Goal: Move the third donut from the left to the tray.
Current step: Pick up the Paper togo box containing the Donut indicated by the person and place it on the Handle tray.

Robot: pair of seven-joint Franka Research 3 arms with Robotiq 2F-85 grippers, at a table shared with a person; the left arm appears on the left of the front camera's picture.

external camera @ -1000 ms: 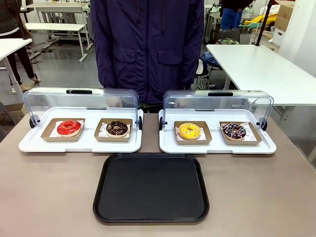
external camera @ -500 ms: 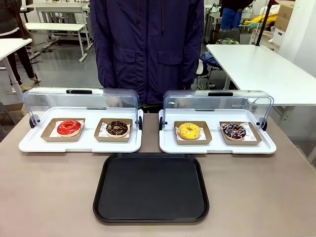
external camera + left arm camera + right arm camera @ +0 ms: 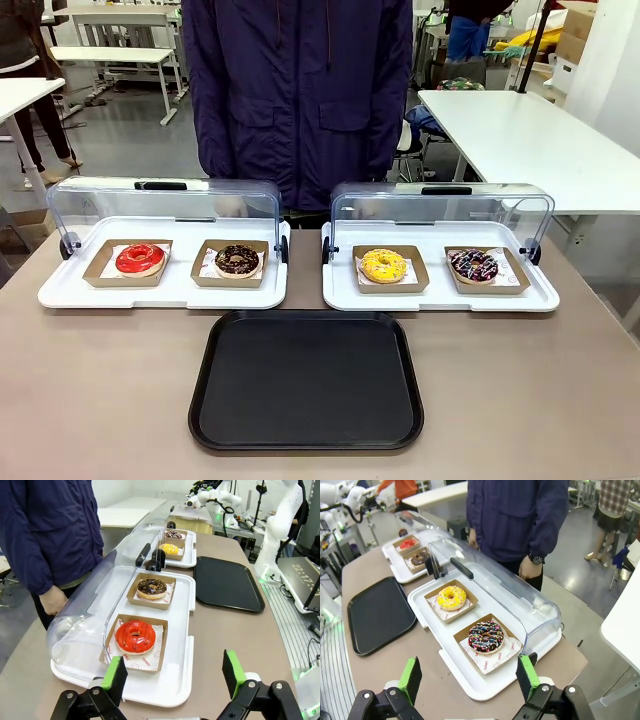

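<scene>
- We see the left gripper [image 3: 174, 674] with its green-padded fingers spread wide and nothing between them, at the near end of the left white tray [image 3: 181, 630], by the red donut [image 3: 135, 635].
- The right gripper [image 3: 469, 676] is likewise spread and empty, near the sprinkled chocolate donut [image 3: 486, 636].
- In the front view, the tray [image 3: 305, 380] lies flat on the table [image 3: 100, 380], nearest us.
- Just beyond it, the third donut from the left [image 3: 383, 265] sits in its cardboard holder [image 3: 415, 281] on the right white tray [image 3: 440, 299], in front of the swung-back clear lid [image 3: 440, 205].
- Behind stands a person [image 3: 300, 90] in a dark jacket.
</scene>
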